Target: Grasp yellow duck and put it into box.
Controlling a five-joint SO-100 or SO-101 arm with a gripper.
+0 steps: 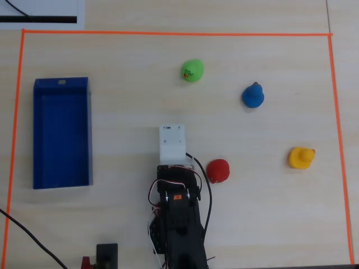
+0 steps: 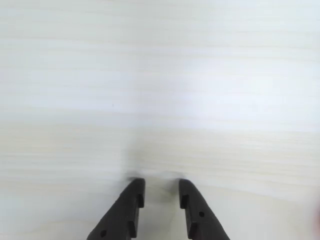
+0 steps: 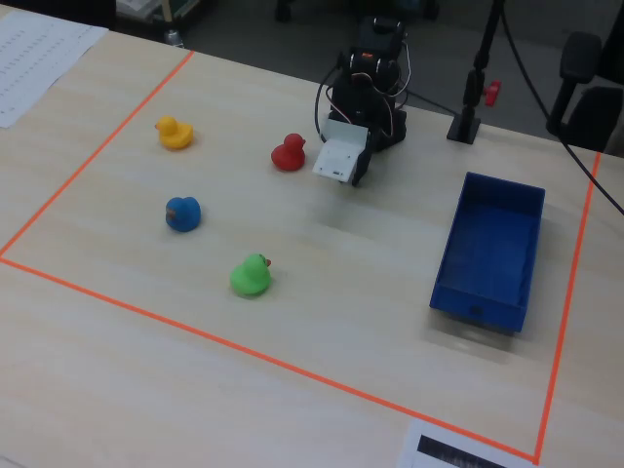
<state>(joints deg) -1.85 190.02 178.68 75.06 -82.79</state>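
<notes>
The yellow duck [image 1: 300,158] stands alone on the pale wooden table at the right of the overhead view and at the far left of the fixed view [image 3: 175,133]. The deep-blue box [image 1: 61,134] lies at the left of the overhead view, open-topped with nothing in it [image 3: 487,249]. In the wrist view my gripper [image 2: 161,186] hangs over bare table, its black fingers [image 2: 134,200] a little apart with nothing between them. The white wrist housing [image 1: 171,143] sits mid-table between box and ducks, far from the yellow duck.
A red duck [image 1: 218,170] sits close to the arm's right side. A blue duck [image 1: 253,96] and a green duck [image 1: 193,70] stand farther out. Orange tape [image 1: 168,33] frames the work area. Cables [image 1: 207,196] trail from the arm's base [image 1: 179,230].
</notes>
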